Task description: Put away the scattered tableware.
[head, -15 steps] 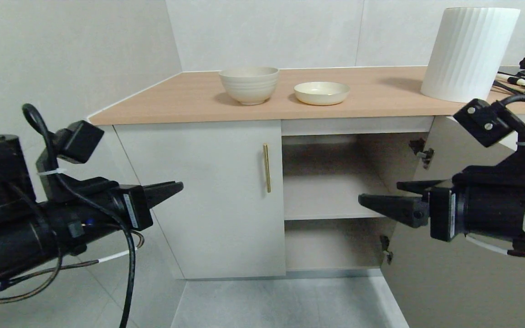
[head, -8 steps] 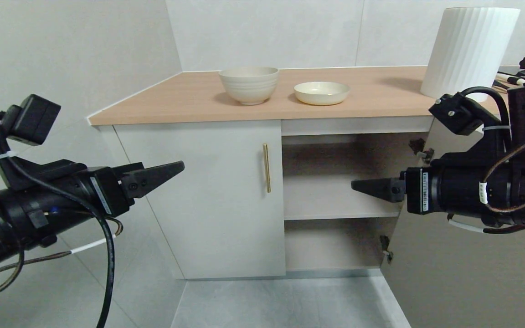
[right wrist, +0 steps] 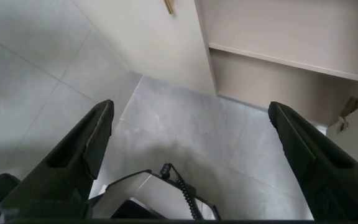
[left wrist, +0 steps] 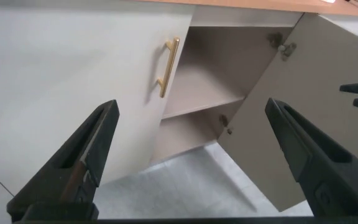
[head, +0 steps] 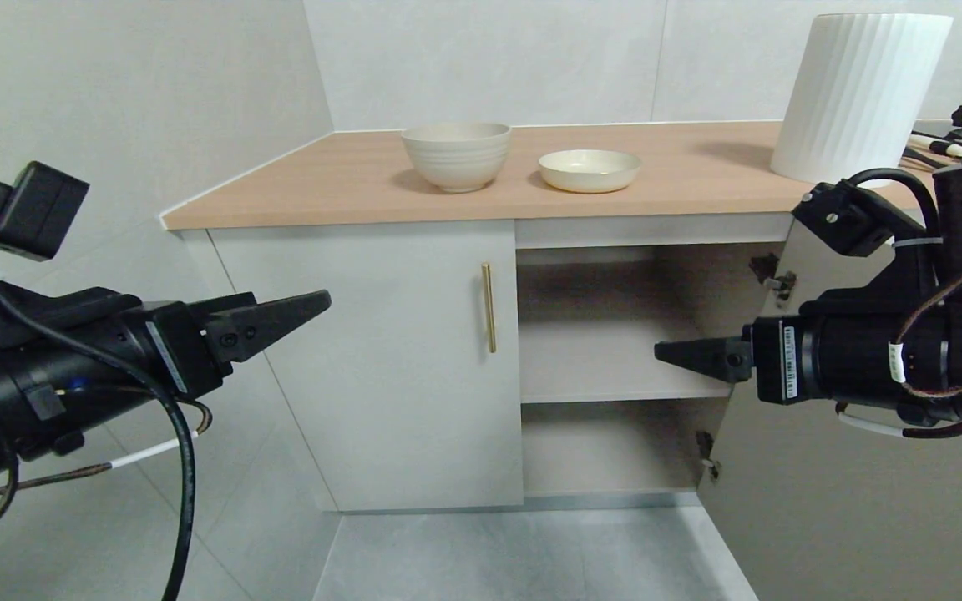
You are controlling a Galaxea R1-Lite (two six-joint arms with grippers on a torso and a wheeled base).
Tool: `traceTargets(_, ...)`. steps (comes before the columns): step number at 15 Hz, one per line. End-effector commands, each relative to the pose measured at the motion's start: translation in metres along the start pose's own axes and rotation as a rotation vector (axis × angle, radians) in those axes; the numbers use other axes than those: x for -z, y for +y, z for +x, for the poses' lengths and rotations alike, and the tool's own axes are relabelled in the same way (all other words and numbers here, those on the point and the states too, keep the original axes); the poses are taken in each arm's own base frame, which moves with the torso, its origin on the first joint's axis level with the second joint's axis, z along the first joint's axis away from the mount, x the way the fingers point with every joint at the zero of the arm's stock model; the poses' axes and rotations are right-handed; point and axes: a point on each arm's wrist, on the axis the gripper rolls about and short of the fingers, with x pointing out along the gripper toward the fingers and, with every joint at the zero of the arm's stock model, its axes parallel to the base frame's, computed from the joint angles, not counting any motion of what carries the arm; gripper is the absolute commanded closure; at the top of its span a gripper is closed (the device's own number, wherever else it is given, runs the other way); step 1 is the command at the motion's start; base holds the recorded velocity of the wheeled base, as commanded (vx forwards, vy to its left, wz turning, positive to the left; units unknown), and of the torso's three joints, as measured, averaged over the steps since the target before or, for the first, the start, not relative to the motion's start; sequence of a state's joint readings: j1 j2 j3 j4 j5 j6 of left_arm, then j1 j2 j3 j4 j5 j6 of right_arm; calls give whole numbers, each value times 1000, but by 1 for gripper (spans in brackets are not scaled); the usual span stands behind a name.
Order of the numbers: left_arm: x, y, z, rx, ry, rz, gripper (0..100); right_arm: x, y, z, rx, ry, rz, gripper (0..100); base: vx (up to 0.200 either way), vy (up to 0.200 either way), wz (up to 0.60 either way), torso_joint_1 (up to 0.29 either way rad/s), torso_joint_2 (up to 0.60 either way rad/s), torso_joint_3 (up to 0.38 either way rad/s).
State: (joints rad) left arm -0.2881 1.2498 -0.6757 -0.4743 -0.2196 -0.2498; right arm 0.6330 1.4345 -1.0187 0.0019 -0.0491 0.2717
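Plainly, both arms hang empty in front of the cabinet: the left gripper (head: 314, 305) has its fingers spread wide apart with nothing between them, and the right gripper (head: 666, 351) is spread the same way, as each wrist view shows. Both sit below the level of the countertop (head: 322, 188), the left one before the closed door (head: 381, 376) and its brass handle (head: 488, 307), the right one in front of the open compartment and its shelf (head: 598, 363), just beside the swung-out door (head: 790, 501). The tableware is up on the countertop, well apart from either gripper: a deep ribbed bowl (head: 457, 155) and, near it but not touching, a shallow dish (head: 589, 169). Nothing has been put away yet. The likely trouble starts with the climb: an arm rising close to the cabinet could strike the countertop's front edge, and the right arm could catch the open door. The bowl's smooth curved wall may slip from a rim pinch, the dish offers only a low rim to grasp, and with the two so near, reaching for one could knock the other. A tall white ribbed container (head: 861, 96) stands farther right.
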Motion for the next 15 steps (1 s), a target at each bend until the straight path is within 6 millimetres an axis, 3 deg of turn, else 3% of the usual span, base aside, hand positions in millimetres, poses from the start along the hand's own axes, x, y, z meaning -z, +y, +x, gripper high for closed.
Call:
traceTargets(1,-2,0,0,-6,23,-6,0,0,0,-1,-1,-2,0,0,200,0,0,2,2,2)
traceTargets(10,-5,-2,-4,-5,25,-6,0,2,0,-10,-16,36,-4,0,200,0,0,5,1,-2)
traceTargets(15,-11,-6,-12,4,-8,0,0,3,1,-31,-119,15,-9,0,0,0,0,0,0,0)
